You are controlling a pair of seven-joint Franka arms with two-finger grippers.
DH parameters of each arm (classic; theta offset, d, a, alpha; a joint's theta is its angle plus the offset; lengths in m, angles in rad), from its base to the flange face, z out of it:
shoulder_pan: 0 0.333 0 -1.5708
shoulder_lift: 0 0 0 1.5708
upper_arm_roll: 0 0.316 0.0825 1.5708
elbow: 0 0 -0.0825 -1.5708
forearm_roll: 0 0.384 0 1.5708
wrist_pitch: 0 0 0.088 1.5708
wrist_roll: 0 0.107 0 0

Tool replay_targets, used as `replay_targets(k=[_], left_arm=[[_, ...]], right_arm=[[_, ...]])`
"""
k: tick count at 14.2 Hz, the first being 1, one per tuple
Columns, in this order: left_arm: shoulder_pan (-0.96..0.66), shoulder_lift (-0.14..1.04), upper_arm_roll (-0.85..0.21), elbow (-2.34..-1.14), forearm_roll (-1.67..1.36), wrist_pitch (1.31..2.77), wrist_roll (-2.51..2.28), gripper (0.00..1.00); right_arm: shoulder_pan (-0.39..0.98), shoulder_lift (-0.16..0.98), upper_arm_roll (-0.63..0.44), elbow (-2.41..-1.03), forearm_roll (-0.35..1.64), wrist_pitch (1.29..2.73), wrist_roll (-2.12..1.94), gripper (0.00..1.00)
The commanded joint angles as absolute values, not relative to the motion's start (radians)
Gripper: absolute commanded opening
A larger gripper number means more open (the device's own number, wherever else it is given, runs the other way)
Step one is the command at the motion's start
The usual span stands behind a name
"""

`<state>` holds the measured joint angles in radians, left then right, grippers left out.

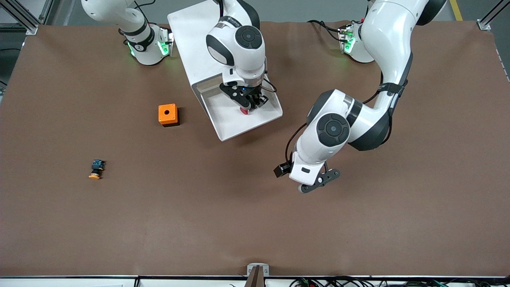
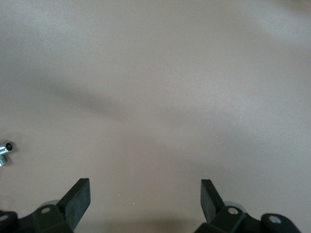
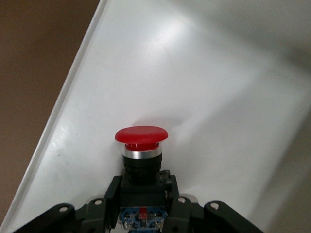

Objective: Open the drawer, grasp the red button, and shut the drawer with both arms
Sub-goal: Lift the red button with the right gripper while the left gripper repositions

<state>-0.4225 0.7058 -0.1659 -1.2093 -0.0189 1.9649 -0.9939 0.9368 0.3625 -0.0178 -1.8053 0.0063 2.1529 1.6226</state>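
The white drawer (image 1: 235, 124) is pulled out of the cabinet toward the front camera. My right gripper (image 1: 249, 104) is inside the drawer's tray and shut on the button (image 1: 244, 111). In the right wrist view the fingers (image 3: 112, 191) clamp the button's black body, with the red cap (image 3: 141, 136) pointing away over the drawer's white floor (image 3: 209, 97) and the blue rear block between the fingers. I cannot tell whether the button touches the floor. My left gripper (image 1: 318, 182) is open and empty over bare table, nearer the front camera than the drawer; its wrist view shows spread fingertips (image 2: 77, 199).
The big white cabinet (image 1: 191, 36) stands at the robots' edge of the table. An orange cube with a round hole (image 1: 167, 114) sits beside the drawer toward the right arm's end. A button with a yellow-orange cap (image 1: 95, 169) lies nearer the front camera there.
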Motion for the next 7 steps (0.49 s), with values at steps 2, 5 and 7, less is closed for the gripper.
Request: replay_targets(k=[2,5,7], left_arm=[[-0.449,0.69,-0.172,-1.247,0.006,1.983,-1.006,1.0],[-0.471,0.692,-0.173,-1.256,0.002,1.979,-1.012,1.0],[-0.477,0.689,-0.175,-1.273,0.0,1.977,-1.012,1.0]], right_arm=[[0.868,0.344,-0.017,-1.694,0.032,2.005,1.518,0.0],[0.77,0.315,-0.021,-1.626,0.064,1.902,1.314,0.0],[0.688,0.287,-0.023,-1.631,0.064,1.885,1.156,0.0]])
